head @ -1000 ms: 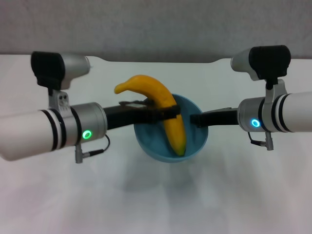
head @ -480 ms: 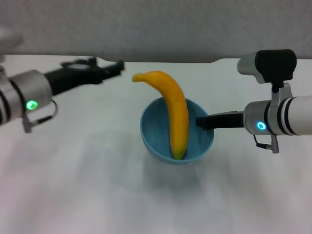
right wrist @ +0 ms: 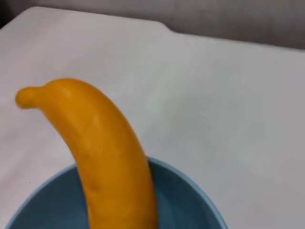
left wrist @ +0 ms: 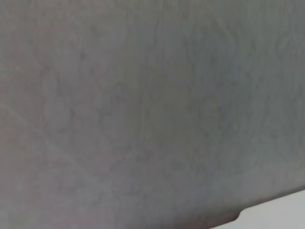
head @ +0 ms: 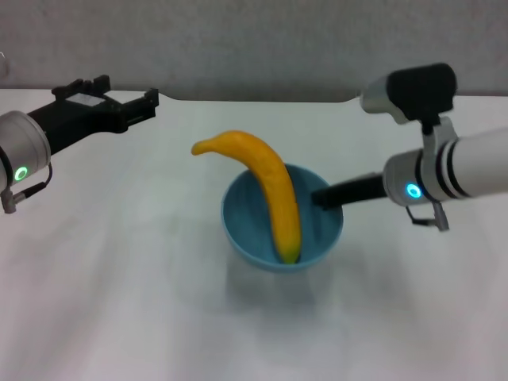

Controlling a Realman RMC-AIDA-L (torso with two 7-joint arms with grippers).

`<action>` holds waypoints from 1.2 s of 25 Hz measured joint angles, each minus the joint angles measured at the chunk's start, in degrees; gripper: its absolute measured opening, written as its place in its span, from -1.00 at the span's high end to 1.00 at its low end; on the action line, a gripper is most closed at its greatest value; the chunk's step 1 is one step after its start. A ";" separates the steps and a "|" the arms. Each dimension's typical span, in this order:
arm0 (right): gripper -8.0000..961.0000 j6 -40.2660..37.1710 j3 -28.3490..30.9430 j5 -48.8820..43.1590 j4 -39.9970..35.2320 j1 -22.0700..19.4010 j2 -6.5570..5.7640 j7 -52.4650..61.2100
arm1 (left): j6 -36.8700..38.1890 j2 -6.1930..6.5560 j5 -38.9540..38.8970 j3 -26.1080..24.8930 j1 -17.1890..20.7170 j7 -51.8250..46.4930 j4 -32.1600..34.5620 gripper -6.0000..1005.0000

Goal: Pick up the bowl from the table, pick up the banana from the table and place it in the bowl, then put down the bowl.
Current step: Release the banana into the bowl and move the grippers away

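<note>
Having pulled back toward the far left with fingers spread, left gripper (head: 127,107) idling while right gripper (head: 324,195), pinching the bowl (head: 246,226) rim, needing a level descent, keeping the banana (head: 274,190) propped inside above the worktop (head: 119,302).

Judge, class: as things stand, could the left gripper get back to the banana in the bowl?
Probably yes. The left gripper hangs open over the table, up and to the left. Nothing stands between it and the banana, whose upper end juts from the bowl toward that side.
</note>
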 joint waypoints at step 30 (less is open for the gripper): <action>0.90 -4.29 -13.58 17.55 -13.72 5.66 0.99 -8.45 | 30.74 -0.24 -0.10 15.11 1.48 12.12 0.45 -0.78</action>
